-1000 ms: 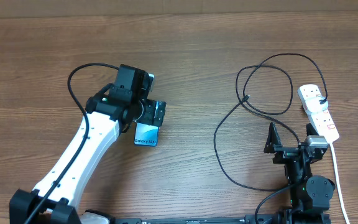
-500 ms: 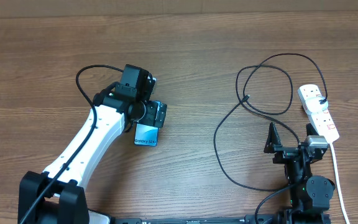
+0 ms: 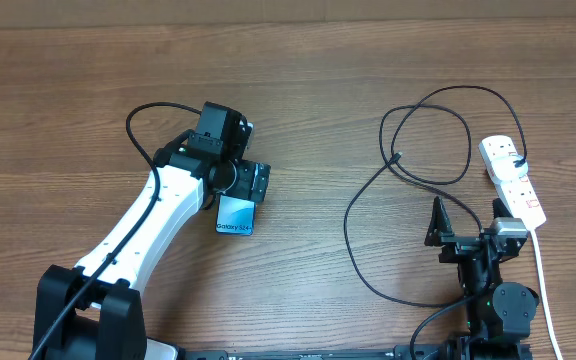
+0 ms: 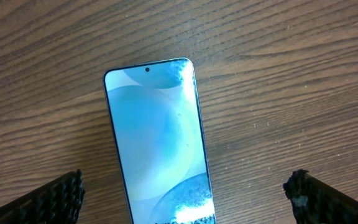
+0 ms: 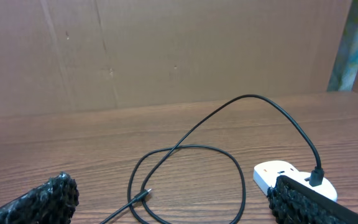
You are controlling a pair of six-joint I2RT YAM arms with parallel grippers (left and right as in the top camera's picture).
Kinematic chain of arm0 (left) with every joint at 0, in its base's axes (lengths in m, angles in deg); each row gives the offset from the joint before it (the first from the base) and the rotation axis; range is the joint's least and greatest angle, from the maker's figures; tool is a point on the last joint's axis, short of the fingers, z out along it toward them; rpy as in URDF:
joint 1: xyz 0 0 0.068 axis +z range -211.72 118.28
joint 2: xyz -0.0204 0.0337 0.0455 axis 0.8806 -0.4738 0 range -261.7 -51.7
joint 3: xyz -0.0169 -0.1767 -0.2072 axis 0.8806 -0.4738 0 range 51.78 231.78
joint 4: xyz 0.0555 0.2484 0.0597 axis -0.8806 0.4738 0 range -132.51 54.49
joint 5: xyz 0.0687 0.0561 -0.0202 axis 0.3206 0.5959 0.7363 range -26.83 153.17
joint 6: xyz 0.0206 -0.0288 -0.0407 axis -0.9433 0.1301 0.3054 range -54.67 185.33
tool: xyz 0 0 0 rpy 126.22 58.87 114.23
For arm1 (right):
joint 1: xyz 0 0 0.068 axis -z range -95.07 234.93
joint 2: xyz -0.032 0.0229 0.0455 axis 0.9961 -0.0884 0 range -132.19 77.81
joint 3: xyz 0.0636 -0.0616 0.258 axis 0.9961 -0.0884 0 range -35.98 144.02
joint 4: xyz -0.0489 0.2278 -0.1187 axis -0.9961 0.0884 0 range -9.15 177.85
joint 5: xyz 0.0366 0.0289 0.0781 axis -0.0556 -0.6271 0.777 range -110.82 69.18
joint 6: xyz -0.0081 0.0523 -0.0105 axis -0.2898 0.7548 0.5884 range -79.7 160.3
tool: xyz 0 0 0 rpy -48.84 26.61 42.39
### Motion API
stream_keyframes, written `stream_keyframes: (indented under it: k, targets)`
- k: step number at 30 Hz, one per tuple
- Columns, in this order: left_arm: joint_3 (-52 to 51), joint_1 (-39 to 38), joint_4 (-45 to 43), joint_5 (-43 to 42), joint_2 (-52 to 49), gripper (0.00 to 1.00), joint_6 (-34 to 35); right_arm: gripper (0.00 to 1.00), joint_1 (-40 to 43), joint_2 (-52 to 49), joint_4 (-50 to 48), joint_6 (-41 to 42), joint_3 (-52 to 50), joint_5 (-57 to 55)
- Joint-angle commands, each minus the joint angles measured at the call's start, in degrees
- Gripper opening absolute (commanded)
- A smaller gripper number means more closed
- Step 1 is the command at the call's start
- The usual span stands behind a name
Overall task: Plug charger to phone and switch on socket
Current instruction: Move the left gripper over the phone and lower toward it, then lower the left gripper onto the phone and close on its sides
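Nudged left gripper (image 4: 185,194) slightly further over phone (image 4: 157,143) in the last second; jaws wide apart, straddling it, no contact seen. Kept right gripper (image 5: 176,202) parked, jaws apart, empty. Found charger (image 3: 368,200) tip loose mid-table, well apart from phone; socket (image 3: 513,180) far right. Probably still pre-grasp alignment; plugging not begun.

This looks to me like a robotics lab bench. My left arm (image 3: 143,225) and my right arm (image 3: 493,290) rise from the near edge of a wood-grain table (image 3: 308,70). A plain brown cardboard panel (image 5: 166,50) closes off its far side. On it lie a Galaxy S24 phone (image 3: 235,214), a black charger cable (image 5: 250,96) and a white power strip (image 3: 515,182).
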Motion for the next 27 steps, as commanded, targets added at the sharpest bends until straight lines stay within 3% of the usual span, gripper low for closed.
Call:
stream_keyframes:
  k: [1,27]
  targets:
    - [1.3,0.0,-0.6,0.8,-0.6,0.99,0.6,1.00,-0.3,0.5,-0.3,-0.1,-0.5,-0.7]
    - [1.3,0.0,-1.9,5.0,-4.1,1.00,7.7,1.00,-0.3,0.5,-0.3,-0.1,-0.5,-0.7]
